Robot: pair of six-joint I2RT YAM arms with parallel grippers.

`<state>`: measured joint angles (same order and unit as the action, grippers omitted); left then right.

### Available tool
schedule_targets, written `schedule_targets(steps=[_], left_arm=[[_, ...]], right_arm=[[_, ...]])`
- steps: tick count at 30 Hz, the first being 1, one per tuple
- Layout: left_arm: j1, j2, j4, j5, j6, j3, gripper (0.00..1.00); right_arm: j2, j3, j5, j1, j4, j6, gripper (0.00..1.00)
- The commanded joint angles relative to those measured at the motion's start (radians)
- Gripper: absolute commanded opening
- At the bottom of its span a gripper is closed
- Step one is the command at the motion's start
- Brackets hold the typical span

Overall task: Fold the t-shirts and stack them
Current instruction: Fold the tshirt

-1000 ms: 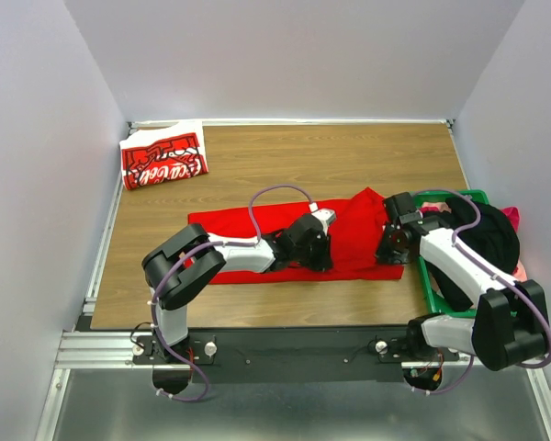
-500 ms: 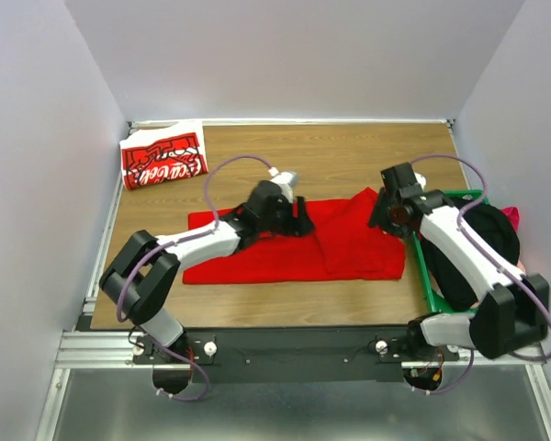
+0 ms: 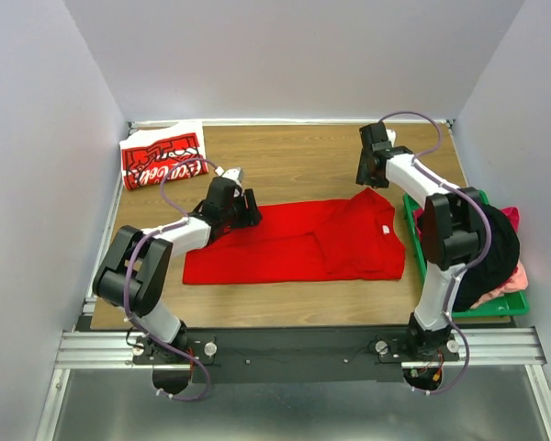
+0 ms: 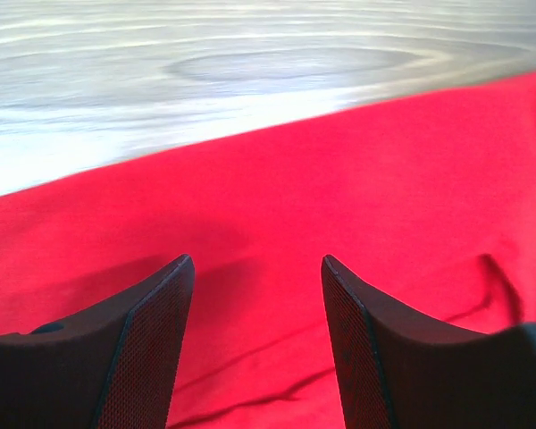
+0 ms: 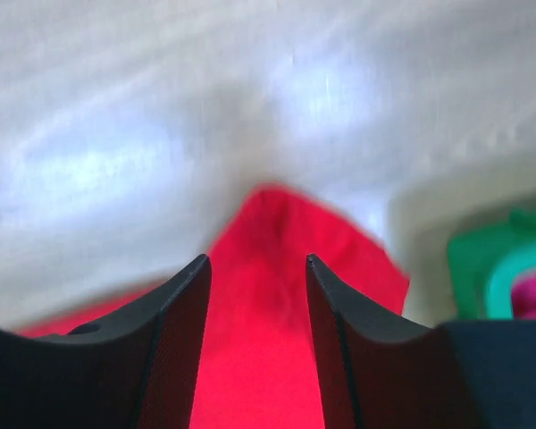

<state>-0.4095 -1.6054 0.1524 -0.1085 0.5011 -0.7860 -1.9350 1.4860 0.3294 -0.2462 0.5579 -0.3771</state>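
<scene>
Hovering over plain red t-shirt [image 3: 303, 243], left gripper [image 4: 255, 264] jaws wide, empty, cloth right beneath it. Likewise right gripper [image 5: 255, 259]: wide, empty, shirt corner just ahead. Well beyond left gripper: lettered t-shirt [image 3: 163, 161], folded. We judge one done; plain shirt partly folded, stacking not yet done.

The left arm [image 3: 170, 237] lies low, stretched forward and to the right. The left gripper [image 3: 248, 211] has its fingers [image 4: 152, 349] spread apart with nothing between them. The right arm [image 3: 450, 234] reaches far forward, sharply bent. The right gripper [image 3: 365, 176] tips downward, fingers likewise parted and empty.
</scene>
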Motion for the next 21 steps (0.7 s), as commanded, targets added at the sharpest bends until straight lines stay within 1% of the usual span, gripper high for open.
schedule_targets(steps=[1, 4, 8, 14, 18, 21], left_arm=[[0.04, -0.008, 0.022, 0.04, -0.033, 0.04, 0.67], [0.06, -0.008, 0.029, 0.043, -0.042, 0.063, 0.67], [0.072, -0.013, 0.056, 0.017, -0.03, 0.082, 0.67], [0.075, -0.004, 0.058, 0.013, -0.029, 0.088, 0.66], [0.08, 0.002, 0.061, 0.007, -0.026, 0.094, 0.66], [0.081, 0.009, 0.062, 0.003, -0.022, 0.1, 0.66]], right_arm=[[-0.088, 0.095, 0.028, 0.018, -0.044, 0.086, 0.52], [-0.128, 0.114, 0.023, 0.021, -0.043, 0.093, 0.51], [-0.15, 0.096, 0.02, 0.025, -0.044, 0.096, 0.5], [-0.183, 0.077, 0.017, 0.033, -0.044, 0.099, 0.42], [-0.18, 0.069, 0.025, 0.036, -0.042, 0.098, 0.33], [-0.18, 0.066, 0.043, 0.039, -0.041, 0.098, 0.18]])
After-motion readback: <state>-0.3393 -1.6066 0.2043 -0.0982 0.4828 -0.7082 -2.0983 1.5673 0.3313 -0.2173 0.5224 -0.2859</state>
